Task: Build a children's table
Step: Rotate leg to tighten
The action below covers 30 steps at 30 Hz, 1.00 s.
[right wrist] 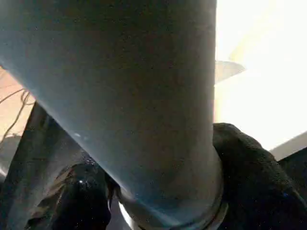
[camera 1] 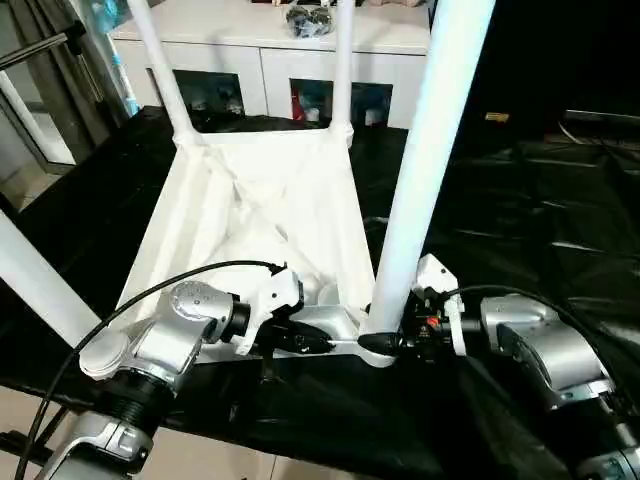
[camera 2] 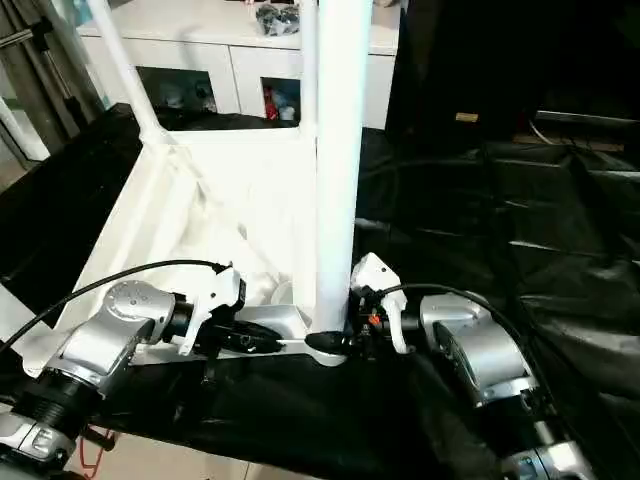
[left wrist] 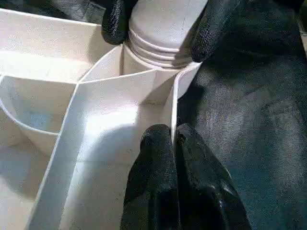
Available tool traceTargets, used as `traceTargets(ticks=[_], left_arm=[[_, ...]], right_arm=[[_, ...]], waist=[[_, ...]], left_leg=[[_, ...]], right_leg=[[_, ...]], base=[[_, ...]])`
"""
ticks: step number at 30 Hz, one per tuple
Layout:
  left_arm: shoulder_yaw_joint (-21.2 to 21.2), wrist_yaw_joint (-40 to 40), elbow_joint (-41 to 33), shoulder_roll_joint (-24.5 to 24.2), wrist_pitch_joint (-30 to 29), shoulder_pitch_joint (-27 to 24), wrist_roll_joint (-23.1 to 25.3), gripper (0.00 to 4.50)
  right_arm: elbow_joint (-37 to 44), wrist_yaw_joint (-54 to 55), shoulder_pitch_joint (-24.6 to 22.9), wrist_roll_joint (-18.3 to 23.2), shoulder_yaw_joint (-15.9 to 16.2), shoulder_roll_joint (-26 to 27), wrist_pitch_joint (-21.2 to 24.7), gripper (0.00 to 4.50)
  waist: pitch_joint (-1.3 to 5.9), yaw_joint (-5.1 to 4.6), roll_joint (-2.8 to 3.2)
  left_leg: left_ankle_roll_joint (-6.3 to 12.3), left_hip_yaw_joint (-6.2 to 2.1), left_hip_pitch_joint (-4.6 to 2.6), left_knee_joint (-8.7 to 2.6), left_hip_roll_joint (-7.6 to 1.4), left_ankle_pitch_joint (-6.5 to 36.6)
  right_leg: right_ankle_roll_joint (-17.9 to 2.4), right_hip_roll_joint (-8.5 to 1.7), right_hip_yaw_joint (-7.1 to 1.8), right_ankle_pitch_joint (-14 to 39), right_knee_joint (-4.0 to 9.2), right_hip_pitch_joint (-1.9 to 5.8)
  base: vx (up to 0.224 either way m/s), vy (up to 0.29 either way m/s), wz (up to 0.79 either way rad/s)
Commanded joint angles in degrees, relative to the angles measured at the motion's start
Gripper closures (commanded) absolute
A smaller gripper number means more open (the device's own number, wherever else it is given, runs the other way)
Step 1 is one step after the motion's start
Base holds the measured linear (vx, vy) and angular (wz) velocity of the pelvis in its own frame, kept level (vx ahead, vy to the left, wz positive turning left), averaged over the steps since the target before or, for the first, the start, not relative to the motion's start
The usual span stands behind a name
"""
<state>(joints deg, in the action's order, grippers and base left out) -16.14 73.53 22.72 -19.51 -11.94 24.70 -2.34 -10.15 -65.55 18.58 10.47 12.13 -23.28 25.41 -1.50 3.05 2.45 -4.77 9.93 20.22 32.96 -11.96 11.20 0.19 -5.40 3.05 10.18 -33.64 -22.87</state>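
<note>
The white tabletop [camera 1: 250,200] lies upside down on the black-covered bench, ribs facing up. Three white legs stand in its sockets: far left [camera 1: 160,65], far right [camera 1: 343,65] and near left [camera 1: 40,285]. A fourth leg [camera 1: 425,150] stands upright in the near right corner socket. My right gripper [camera 1: 378,346] has a black finger on each side of this leg's threaded base [left wrist: 158,33], shut on it. My left gripper [left wrist: 173,139] is shut on the thin rim of the tabletop just beside that corner.
A white cabinet [camera 1: 260,40] with glass doors stands behind the bench. Crinkled black sheeting [camera 1: 520,220] covers the bench to the right. The bench's front edge runs just below my forearms, with pale floor [camera 1: 200,465] beyond.
</note>
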Motion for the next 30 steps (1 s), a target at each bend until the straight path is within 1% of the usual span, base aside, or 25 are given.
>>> traceTargets(ticks=[1,2,4,5,6,7,8,9,10,11,12,13,14,15,16,19,20,21,22,24,25,26,27,29,30], left_arm=[[0.9,-8.9,0.1,4.9,-2.4,0.3,-0.5,4.5],[0.9,-8.9,0.1,4.9,-2.4,0.3,-0.5,4.5],[1.8,-16.2,2.3,8.5,-4.2,1.9,1.0,4.5],[2.0,-18.8,3.3,10.0,-4.6,2.7,1.6,4.5],[2.2,-20.7,4.0,11.1,-4.9,3.2,1.9,4.5],[2.6,-23.3,5.3,12.6,-5.4,4.3,2.3,4.5],[2.8,-25.1,6.3,13.9,-5.8,5.2,2.5,4.5],[2.9,-26.9,7.2,15.3,-6.1,6.1,2.7,4.5],[3.0,-27.3,7.4,15.6,-6.2,6.3,2.8,4.5],[3.0,-27.9,7.6,16.1,-6.4,6.6,2.9,4.5],[2.5,-27.3,7.5,17.1,-6.3,7.0,2.9,4.5],[2.4,-27.1,7.4,17.1,-6.3,7.0,2.9,4.5],[2.3,-26.8,7.4,17.2,-6.2,7.1,2.9,4.5],[1.9,-25.6,7.1,16.9,-5.6,7.0,3.2,4.5],[1.7,-24.8,7.0,16.7,-5.2,6.9,3.3,4.5],[0.7,-20.0,5.5,14.2,-3.4,6.2,2.7,4.5],[0.6,-18.5,5.0,13.3,-3.2,6.1,2.3,4.5],[0.6,-17.4,4.6,12.4,-2.9,6.0,2.1,4.5],[0.8,-16.4,4.2,11.5,-2.7,5.9,1.8,4.5],[0.9,-13.5,3.0,9.7,-3.0,5.5,0.7,4.5],[0.7,-11.2,1.9,8.5,-3.2,5.1,0.0,4.5],[0.5,-9.3,0.8,7.7,-3.5,4.7,-0.7,4.5],[0.3,-7.1,-0.4,6.7,-3.9,4.3,-1.5,4.5],[-0.3,-3.8,-2.2,4.6,-4.8,3.6,-2.0,4.5],[-0.3,-3.3,-2.5,4.1,-4.8,3.5,-2.0,4.5]], right_arm=[[-1.1,5.0,-0.8,-1.0,3.4,5.6,-1.3,1.85],[-1.1,5.0,-0.8,-1.0,3.4,5.6,-1.3,1.85],[-5.0,15.5,0.1,-2.9,0.8,10.6,-1.3,1.85],[-6.6,19.5,0.5,-3.6,0.0,12.5,-0.8,1.86],[-7.8,22.3,0.8,-4.0,-0.7,13.9,-0.3,1.86],[-9.2,26.0,1.4,-4.3,-1.8,15.7,0.8,1.86],[-10.5,29.5,2.0,-4.6,-2.8,17.4,1.9,1.86],[-11.5,32.3,2.6,-4.8,-3.5,19.0,2.6,1.86],[-11.7,33.1,2.7,-4.8,-3.6,19.4,2.8,1.86],[-12.0,34.1,2.8,-5.0,-3.9,20.0,3.0,1.86],[-11.8,33.5,3.2,-6.5,-2.4,20.0,0.9,1.86],[-11.8,33.3,3.3,-6.4,-2.5,20.0,0.6,1.86],[-11.7,33.1,3.4,-6.3,-2.7,20.1,0.3,1.16],[-11.4,31.9,3.6,-5.4,-3.2,20.2,0.3,1.16],[-11.2,31.3,3.7,-4.7,-3.8,20.3,0.5,1.17],[-8.3,26.3,3.6,-2.3,-3.5,18.5,1.8,0.96],[-7.0,23.6,3.5,-1.4,-2.9,17.2,2.0,0.8],[-6.0,21.4,3.3,-0.9,-2.3,16.0,1.8,0.71],[-5.0,18.8,3.0,-0.4,-1.6,14.5,1.9,0.67],[-3.0,13.4,2.6,0.2,0.1,11.4,1.2,0.49],[-1.9,10.4,2.3,0.2,1.1,9.3,0.7,0.49],[-1.2,8.4,2.0,0.1,1.7,7.9,-0.3,0.29],[-0.6,6.4,1.8,0.2,2.2,6.5,-0.6,0.29],[0.9,-0.1,1.1,1.1,3.3,2.9,-1.1,0.29],[1.4,-1.6,1.0,1.3,3.5,2.0,-0.7,0.29]], waist=[[2.37,-0.23,-1.7],[2.16,-0.27,-1.56],[2.12,-0.73,-1.85],[1.89,-1.18,-1.98],[1.94,-1.43,-2.01],[1.89,-1.62,-2.09],[1.95,-1.66,-2.04],[1.88,-1.73,-1.95],[1.85,-1.8,-2.08],[1.83,-1.8,-2.13],[1.72,-1.78,-1.69],[2.06,-1.59,-1.66],[2.1,-1.49,-1.53],[2.17,-1.38,-1.09],[2.17,-1.47,-1.28],[2.3,-1.41,-1.26],[2.43,-1.37,-1.24],[2.49,-1.24,-1.51],[2.47,-1.22,-1.33],[2.7,-1.16,-1.2],[2.88,-1.02,-1.2],[3.02,-0.84,-1.18],[3.09,-0.87,-0.94],[3.5,-0.51,-0.81],[3.47,-0.32,-0.85]], left_leg=[[2.79,0.54,0.29,-3.68,-0.67,10.0],[2.04,0.42,0.2,-3.86,-0.53,11.9],[0.83,0.22,0.14,-4.05,-0.47,13.5],[0.07,0.17,0.06,-4.12,-0.17,15.3],[-0.24,0.05,0.08,-4.16,-0.07,15.8],[-0.39,-0.09,0.03,-4.18,0.04,16.7],[-0.26,-0.14,-0.21,-4.09,0.1,17.4],[-0.09,-0.1,-0.23,-4.11,0.13,17.8],[0.01,-0.11,-0.25,-4.09,0.28,18.2],[0.05,-0.15,-0.16,-4.11,0.32,18.3],[0.19,-0.09,-0.27,-4.11,0.35,19.2],[0.44,-0.17,-0.15,-4.11,0.27,18.5],[0.82,-0.14,-0.01,-4.27,0.16,17.7],[0.82,-0.22,0.02,-4.34,0.09,17.3],[1.03,-0.19,0.24,-4.42,0.06,16.9],[1.48,-0.12,0.3,-4.42,-0.03,16.5],[1.56,-0.11,0.3,-4.36,-0.07,16.1],[1.99,-0.08,0.32,-4.34,-0.25,15.5],[2.3,0.06,0.25,-4.25,-0.32,15.2],[2.46,0.11,0.38,-4.07,-0.38,13.1],[2.92,0.24,0.34,-3.83,-0.42,11.3],[3.64,0.3,0.32,-3.58,-0.53,9.8],[4.11,0.31,0.41,-3.54,-0.54,8.6],[6.46,0.49,0.27,-2.83,-0.51,3.8],[7.16,0.57,0.32,-2.69,-0.51,3.1]], right_leg=[[-11.5,-2.0,-1.71,14.7,3.74,2.61],[-10.3,-2.04,-1.74,19.0,4.13,2.42],[-8.8,-1.97,-1.84,22.9,4.31,2.22],[-7.6,-1.84,-1.77,26.3,4.82,1.93],[-6.9,-1.84,-1.69,27.7,4.87,2.03],[-5.7,-1.8,-1.67,30.1,5.21,1.86],[-4.9,-1.81,-1.7,31.4,5.53,1.63],[-4.6,-1.76,-1.75,31.9,5.71,1.46],[-4.0,-1.66,-1.65,33.0,5.95,1.32],[-3.6,-1.66,-1.62,33.4,5.99,1.4],[-3.0,-1.6,-1.56,34.3,6.47,1.14],[-3.0,-1.68,-1.61,32.9,6.21,1.4],[-3.5,-1.6,-1.68,30.5,6.09,1.47],[-4.0,-1.62,-1.71,29.1,5.83,1.57],[-4.6,-1.53,-1.72,27.4,5.67,1.72],[-6.0,-1.5,-1.82,24.2,5.32,1.97],[-6.3,-1.55,-1.87,23.3,5.18,2.03],[-7.0,-1.57,-1.89,21.5,4.92,2.16],[-7.9,-1.53,-1.97,20.1,4.85,2.07],[-9.3,-1.57,-1.97,15.9,4.33,2.38],[-10.6,-1.56,-1.96,12.3,3.93,2.5],[-11.9,-1.52,-2.0,8.6,3.46,2.64],[-12.6,-1.57,-2.01,6.5,3.22,2.68],[-15.7,-1.28,-1.83,-3.5,2.25,2.93],[-16.3,-1.27,-1.84,-5.1,2.08,2.87]], base=[[0.0,0.0,0.0],[0.0,0.0,0.0],[0.0,0.0,0.0],[0.0,0.0,0.0],[-0.053,0.005,-0.05],[-0.053,0.005,-0.05],[0.0,0.0,0.0],[0.0,0.0,0.0],[0.0,0.0,0.0],[0.0,0.0,0.0],[0.0,0.0,0.0],[0.0,0.0,0.0],[0.0,0.0,0.0],[0.0,0.0,0.0],[0.0,0.0,0.0],[0.0,0.0,0.0],[0.0,0.0,0.0],[0.0,0.0,0.0],[0.0,0.0,0.0],[0.0,0.0,0.0],[0.0,0.0,0.0],[0.052,0.0,0.03],[0.061,0.002,0.03],[0.069,0.003,0.03],[0.07,0.004,0.03]])
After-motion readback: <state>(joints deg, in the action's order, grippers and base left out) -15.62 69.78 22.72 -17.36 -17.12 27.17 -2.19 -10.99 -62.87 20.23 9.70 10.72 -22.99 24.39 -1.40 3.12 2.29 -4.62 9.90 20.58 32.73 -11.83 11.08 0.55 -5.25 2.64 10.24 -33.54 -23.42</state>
